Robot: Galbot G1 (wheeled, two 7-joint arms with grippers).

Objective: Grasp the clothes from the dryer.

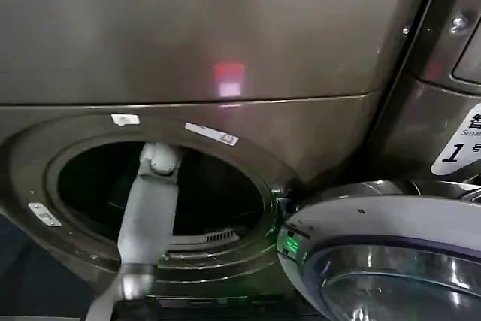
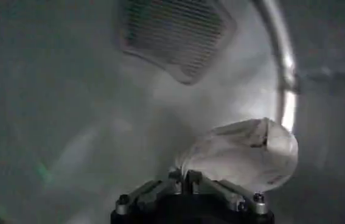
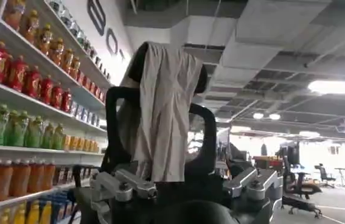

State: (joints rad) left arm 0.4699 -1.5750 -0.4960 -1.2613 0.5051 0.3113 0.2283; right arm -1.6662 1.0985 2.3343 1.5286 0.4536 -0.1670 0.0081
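Note:
The bronze-grey dryer stands with its round drum mouth open. My left arm reaches into it through the lower rim. Inside the drum, my left gripper has its fingertips pressed together on a corner of a white-grey piece of the clothes, which lies bunched on the drum wall just beyond the tips. My right gripper is away from the dryer, pointing toward the room. A beige cloth rises directly in front of it, draped over a black arched frame.
The glass door with its silver rim hangs open at the right, next to the drum mouth. A vent grille sits on the drum's back wall. Shelves of bottles line the room beside the right arm.

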